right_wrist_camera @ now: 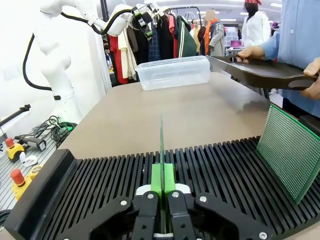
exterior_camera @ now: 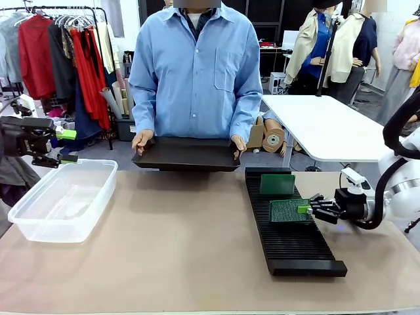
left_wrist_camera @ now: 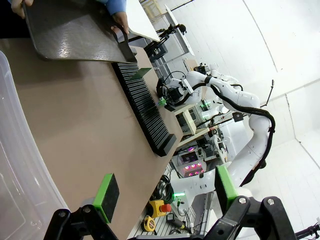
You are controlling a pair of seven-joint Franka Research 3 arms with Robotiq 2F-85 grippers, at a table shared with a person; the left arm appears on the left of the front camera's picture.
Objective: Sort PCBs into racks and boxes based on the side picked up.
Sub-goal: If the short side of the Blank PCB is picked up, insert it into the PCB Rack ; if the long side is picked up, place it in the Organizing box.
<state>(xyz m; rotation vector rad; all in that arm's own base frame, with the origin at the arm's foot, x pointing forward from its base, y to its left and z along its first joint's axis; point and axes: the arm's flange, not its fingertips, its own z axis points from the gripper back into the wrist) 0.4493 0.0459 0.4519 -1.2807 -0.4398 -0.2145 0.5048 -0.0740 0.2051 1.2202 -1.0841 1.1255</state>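
Tub (exterior_camera: 62, 200) first, clear plastic, sitting just below the left tool (exterior_camera: 67, 146), which hangs above its far rim with its green pads (left_wrist_camera: 106, 196) spread apart and nothing between them. Nothing lies inside the tub. Moving across, a person stands at the far side of the bench (exterior_camera: 177, 249) gripping a flat black tray (exterior_camera: 187, 155) by both ends. Next, the ribbed black rack (exterior_camera: 289, 226), already carrying one circuit board (exterior_camera: 277, 184) upright beyond the right tool. That right tool (exterior_camera: 304, 209) is clenched on a second circuit board (exterior_camera: 286, 211), held by its near edge, the plate running straight out ahead of the fingers over the slots. Thin, stiff, light stuff by the look of it, likely to scratch or snap if forced, so edge grips suit it best. Whether its lower edge has entered a slot, can't tell; the fingers hide it.
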